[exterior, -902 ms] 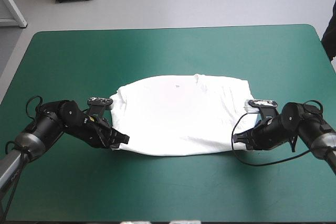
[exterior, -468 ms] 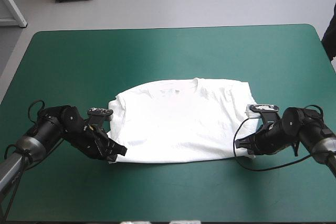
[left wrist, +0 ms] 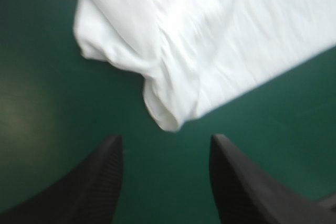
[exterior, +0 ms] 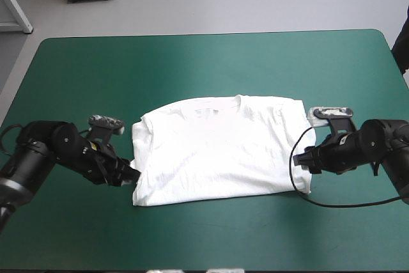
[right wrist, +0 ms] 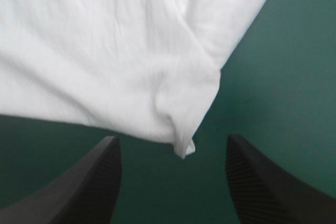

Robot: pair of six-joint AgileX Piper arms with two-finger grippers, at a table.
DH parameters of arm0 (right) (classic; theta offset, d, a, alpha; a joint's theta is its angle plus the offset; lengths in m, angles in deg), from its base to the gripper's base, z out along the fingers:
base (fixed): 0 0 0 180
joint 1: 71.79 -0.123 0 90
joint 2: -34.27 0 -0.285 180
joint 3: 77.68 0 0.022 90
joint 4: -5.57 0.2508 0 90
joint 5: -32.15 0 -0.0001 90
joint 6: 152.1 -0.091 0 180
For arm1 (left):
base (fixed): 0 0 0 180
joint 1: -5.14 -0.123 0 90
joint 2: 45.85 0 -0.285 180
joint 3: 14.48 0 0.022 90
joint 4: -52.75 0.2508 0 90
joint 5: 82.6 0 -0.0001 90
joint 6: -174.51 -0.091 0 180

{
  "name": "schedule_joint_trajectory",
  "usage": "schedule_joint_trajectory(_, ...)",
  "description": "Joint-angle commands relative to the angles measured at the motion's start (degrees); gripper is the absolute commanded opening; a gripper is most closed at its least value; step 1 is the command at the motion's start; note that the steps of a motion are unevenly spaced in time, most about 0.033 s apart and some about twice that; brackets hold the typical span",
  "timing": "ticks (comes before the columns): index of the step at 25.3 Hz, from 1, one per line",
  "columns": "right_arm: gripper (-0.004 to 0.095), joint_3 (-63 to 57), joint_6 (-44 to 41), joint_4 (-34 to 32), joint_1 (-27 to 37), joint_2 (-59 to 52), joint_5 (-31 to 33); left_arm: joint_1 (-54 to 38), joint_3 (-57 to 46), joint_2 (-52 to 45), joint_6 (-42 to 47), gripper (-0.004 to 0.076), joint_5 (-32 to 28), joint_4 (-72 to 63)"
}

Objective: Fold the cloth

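From above, the folded T-shirt [exterior: 220, 148] lies flat on the table [exterior: 192, 62], nearer its near edge, with the left gripper [exterior: 130, 174] and right gripper [exterior: 300, 158] at its sides. The left wrist view shows that gripper's fingers [left wrist: 94, 182] wide apart, with a shirt corner just ahead. The right wrist view shows the same.

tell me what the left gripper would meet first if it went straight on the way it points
Most likely the T-shirt: its bunched corner lies just ahead of the open left gripper, with only bare teal-green cover between.
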State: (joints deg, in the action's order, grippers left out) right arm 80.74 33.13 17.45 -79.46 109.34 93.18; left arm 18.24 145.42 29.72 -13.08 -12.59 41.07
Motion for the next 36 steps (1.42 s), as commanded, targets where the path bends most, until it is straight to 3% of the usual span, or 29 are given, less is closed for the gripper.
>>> schedule_joint_trajectory(1,0.0564,7.5,-1.0,-1.3,0.0,-2.0,-1.4,0.4,10.5,-3.4,3.2,0.0381,-0.6,5.8)
schedule_joint_trajectory(9,0.0564,14.8,-1.0,-1.8,0.0,-2.0,-4.9,0.4,15.5,2.3,4.7,0.0447,-9.6,13.7)
schedule_joint_trajectory(14,0.0564,15.4,-1.0,-2.3,0.0,-2.0,-4.2,0.4,15.5,16.1,5.1,0.0449,-19.2,13.6)
schedule_joint_trajectory(26,0.0563,15.4,-0.1,-2.3,0.0,-2.1,-2.6,-3.1,15.5,29.8,6.2,0.0448,-23.2,12.4)
schedule_joint_trajectory(32,0.0563,15.4,-0.1,-2.3,0.0,-2.1,-2.4,-3.1,15.5,32.3,2.0,0.0447,-24.7,5.9)
schedule_joint_trajectory(36,0.0563,15.4,-0.1,-2.3,-0.1,-2.1,-2.2,-3.1,15.5,33.3,1.6,0.0384,-25.1,4.5)
